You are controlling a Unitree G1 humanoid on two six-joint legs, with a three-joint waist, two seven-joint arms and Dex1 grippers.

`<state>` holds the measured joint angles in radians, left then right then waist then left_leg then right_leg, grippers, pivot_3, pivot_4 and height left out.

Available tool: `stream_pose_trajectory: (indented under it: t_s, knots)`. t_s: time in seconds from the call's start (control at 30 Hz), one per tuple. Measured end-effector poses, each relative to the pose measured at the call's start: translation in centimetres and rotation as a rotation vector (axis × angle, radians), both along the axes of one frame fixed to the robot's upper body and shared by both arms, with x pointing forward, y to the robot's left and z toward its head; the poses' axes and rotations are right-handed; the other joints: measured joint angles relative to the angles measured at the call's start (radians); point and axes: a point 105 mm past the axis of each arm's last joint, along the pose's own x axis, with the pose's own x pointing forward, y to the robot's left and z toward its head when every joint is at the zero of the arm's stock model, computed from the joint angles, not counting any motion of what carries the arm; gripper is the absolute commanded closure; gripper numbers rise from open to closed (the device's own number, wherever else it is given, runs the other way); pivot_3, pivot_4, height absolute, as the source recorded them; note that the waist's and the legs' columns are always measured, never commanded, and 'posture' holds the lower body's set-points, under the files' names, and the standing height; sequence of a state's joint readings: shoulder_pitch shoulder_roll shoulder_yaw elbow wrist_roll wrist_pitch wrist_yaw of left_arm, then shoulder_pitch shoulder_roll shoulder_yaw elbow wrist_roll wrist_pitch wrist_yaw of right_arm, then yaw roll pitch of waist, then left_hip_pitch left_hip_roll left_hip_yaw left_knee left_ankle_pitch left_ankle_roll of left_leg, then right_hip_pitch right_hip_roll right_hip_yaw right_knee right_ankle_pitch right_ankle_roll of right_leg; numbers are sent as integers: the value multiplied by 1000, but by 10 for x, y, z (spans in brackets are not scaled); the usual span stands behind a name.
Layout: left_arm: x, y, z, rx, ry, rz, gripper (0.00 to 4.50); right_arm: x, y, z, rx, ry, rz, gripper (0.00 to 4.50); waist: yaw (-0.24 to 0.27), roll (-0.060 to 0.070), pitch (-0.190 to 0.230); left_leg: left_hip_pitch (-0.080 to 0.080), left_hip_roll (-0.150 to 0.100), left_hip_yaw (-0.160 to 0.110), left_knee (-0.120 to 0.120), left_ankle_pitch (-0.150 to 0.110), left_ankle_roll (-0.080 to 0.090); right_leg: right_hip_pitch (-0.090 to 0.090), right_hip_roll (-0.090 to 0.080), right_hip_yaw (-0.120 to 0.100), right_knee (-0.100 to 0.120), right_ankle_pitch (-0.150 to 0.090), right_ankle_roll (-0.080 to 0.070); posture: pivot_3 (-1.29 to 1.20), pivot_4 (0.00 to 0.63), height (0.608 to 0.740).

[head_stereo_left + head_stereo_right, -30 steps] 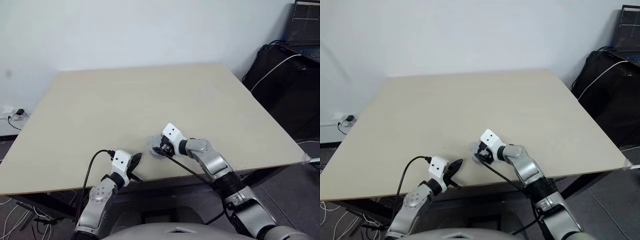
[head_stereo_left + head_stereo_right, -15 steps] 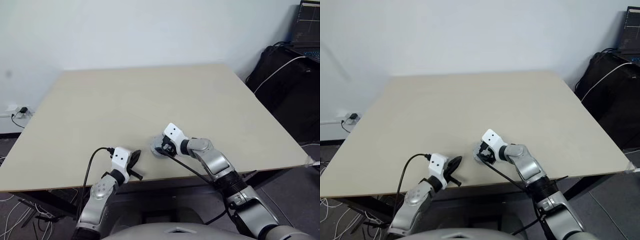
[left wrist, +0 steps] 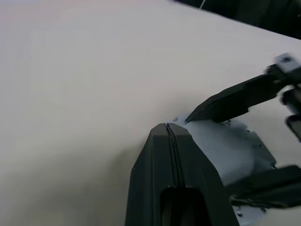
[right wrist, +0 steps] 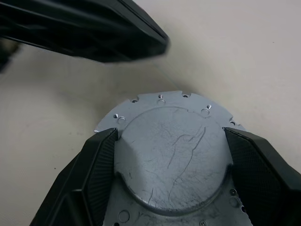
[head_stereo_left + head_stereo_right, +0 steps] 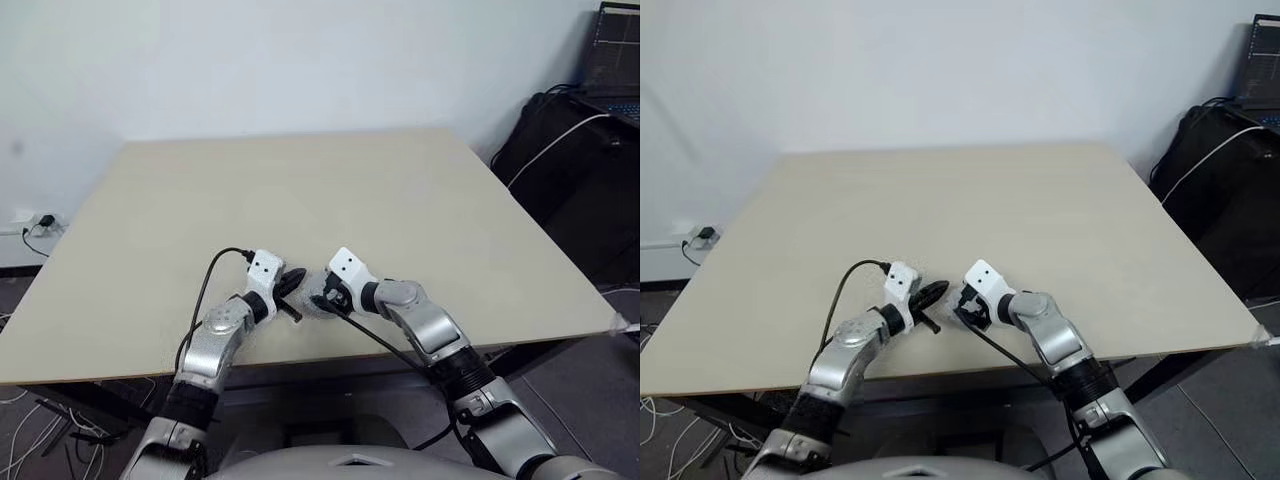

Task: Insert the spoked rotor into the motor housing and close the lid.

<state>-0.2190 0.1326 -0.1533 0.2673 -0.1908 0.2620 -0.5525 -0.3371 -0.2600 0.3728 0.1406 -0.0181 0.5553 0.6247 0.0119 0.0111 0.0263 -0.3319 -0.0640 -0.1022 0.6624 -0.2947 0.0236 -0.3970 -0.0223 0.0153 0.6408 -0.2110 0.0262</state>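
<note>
The lid, a silver-grey disc with its smooth face up and a notched, holed flange, lies on the table near the front edge. My right gripper is shut on it, one black finger against each side of its raised round part. In the head views the same grip sits at the table's front middle. My left gripper is shut and empty, its tip just left of the lid and close to the right fingers. The spoked rotor and the motor housing are hidden.
The table's front edge runs just below both grippers. Black bags and a laptop stand off the table's right side. A wall socket with a cable is at the far left.
My left gripper has moved from the table's front edge forward and to the right, ending beside the lid. The right gripper and the lid have stayed put.
</note>
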Motion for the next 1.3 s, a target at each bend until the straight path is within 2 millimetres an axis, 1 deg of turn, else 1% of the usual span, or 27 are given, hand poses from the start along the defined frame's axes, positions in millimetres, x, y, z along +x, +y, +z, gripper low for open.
stream_pose_trajectory:
  t_s: [0.07, 0.1, 0.23, 0.37, 0.7, 0.77, 0.83, 1.0, 1.1, 1.2, 1.3]
  knots:
    - [3, -2, -2, -12, 42, -7, 4500, 0, 0, 0, 1, 1, -2, 1273, 0, 0, 0, 0, 0, 0, 0, 0, 0, 0, 0, 0, 0, 0, 1, 0, 0, 740]
    - [5, -4, -8, -6, 90, -15, 4500, 0, -1, 0, 2, 1, -4, 1273, 0, 0, 0, 0, 0, 0, 0, 0, 0, 0, 1, 0, 0, 0, 1, 0, 0, 740]
    - [4, -6, -18, 6, 165, -28, 4500, -1, -1, 0, 6, 0, -11, 1273, -1, -1, 0, 0, -1, 0, 0, 0, 1, 0, 0, 1, 0, -1, 1, 0, 0, 740]
    - [7, -11, -17, 45, 176, -64, 4500, -1, -2, 0, 5, 4, -20, 1273, 1, -1, 0, 0, -1, -1, 0, 0, 0, 1, -2, 1, 0, -1, 1, 0, 0, 740]
    - [-1, -12, -15, 61, 222, -144, 4500, -3, -3, 0, 6, 3, -22, 1273, 1, -1, -1, 0, -3, -3, -1, -1, 1, 1, -4, 1, 0, -3, 3, 0, 0, 740]
    - [-2, -13, -15, 61, 227, -146, 4500, -3, -4, -1, 7, 3, -27, 551, 1, -2, -1, 0, -3, -3, -1, -2, 1, 1, -5, 1, -1, -3, 4, 0, 0, 740]
    - [-3, -14, -14, 57, 227, -155, 4500, -3, -5, -1, 8, 7, -35, 9, 1, -2, -2, 0, -3, -4, -1, -2, 2, 0, -5, 1, -1, -3, 4, 0, 0, 740]
    - [-7, -17, -14, 55, 230, -174, 4500, -12, -14, -1, 6, 13, -48, 9, 7, 0, -3, 1, -6, -9, -1, -3, 3, 1, -6, 0, -5, -5, 7, 0, 0, 740]
    - [-9, -19, -15, 52, 230, -183, 4500, -20, -23, 0, 1, 24, -54, 9, 11, 0, -4, 1, -8, -10, -1, -4, 5, 2, -8, 0, -7, -5, 9, 0, 0, 740]
    - [-11, -22, -15, 49, 233, -198, 4500, -34, -40, 2, -15, 50, -62, 9, 19, 0, -5, 0, -11, -11, -1, -5, 8, 4, -11, 0, -10, -6, 12, 0, 0, 740]
    - [-12, -23, -15, 45, 234, -205, 4500, -42, -50, 5, -4, 75, -79, 9, 20, -1, -5, 0, -12, -11, -1, -6, 10, 4, -13, 0, -11, -7, 14, 0, 0, 740]
